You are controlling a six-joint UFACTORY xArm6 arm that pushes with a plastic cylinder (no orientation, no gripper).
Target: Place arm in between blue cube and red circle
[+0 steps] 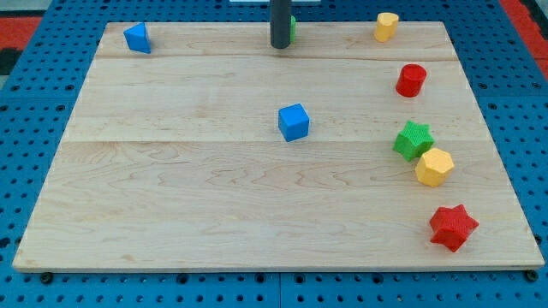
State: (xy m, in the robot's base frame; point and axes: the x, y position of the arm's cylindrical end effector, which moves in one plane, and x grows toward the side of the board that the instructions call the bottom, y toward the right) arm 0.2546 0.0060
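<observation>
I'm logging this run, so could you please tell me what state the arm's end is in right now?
My tip: a bare rod holding nothing, at the view's top beside a green block, far from the blue cube and red cylinder.

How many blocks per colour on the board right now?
Blue: 2, blue cube, blue block
Red: 2, red cylinder, red star
Yellow: 2
Green: 2, green star, green block behind my tip
Total: 8
</observation>
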